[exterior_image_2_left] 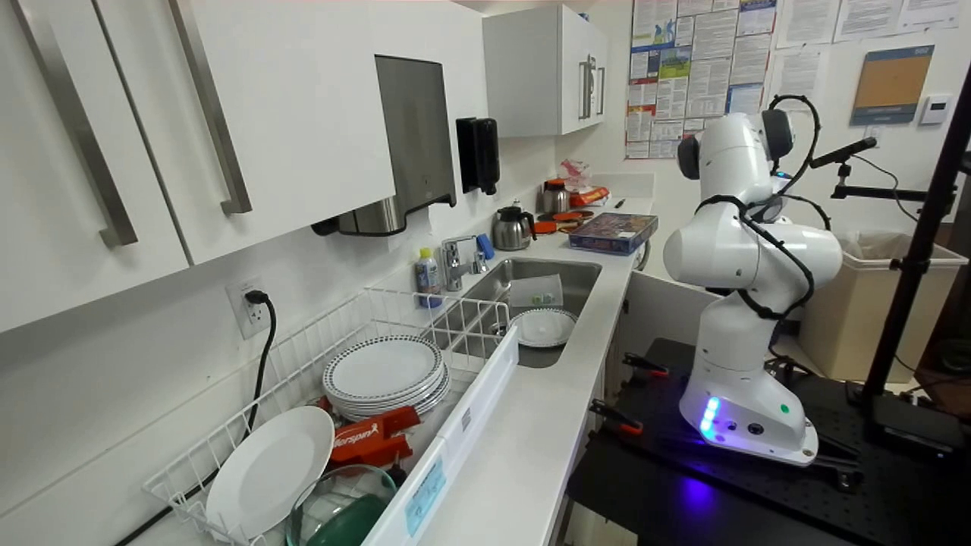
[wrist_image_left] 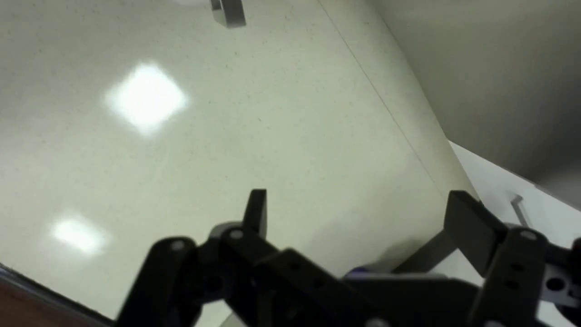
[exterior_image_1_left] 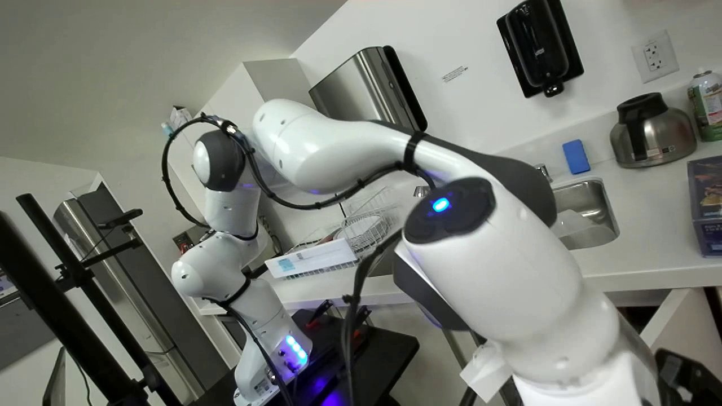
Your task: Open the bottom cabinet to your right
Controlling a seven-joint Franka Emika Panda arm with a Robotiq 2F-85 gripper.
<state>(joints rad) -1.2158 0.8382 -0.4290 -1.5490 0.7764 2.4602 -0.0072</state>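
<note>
The bottom cabinet shows under the white counter in an exterior view. Its flat white door (exterior_image_1_left: 685,324) stands swung out, with a dark gap behind it under the counter. The open door (exterior_image_2_left: 667,307) also juts out past the sink in an exterior view. In the wrist view, a white cabinet front with a short silver bar handle (wrist_image_left: 520,210) is at the right. My gripper (wrist_image_left: 356,195) is open with nothing between its fingers, above a pale speckled floor. Part of the black gripper shows at the lower right corner in an exterior view; its fingertips are cut off there.
The white counter (exterior_image_2_left: 523,447) carries a dish rack, a sink (exterior_image_2_left: 588,277), a steel carafe (exterior_image_2_left: 512,229) and a boxed puzzle (exterior_image_2_left: 613,231). The robot base stands on a black table (exterior_image_2_left: 660,500). A beige bin (exterior_image_2_left: 865,318) stands behind the arm.
</note>
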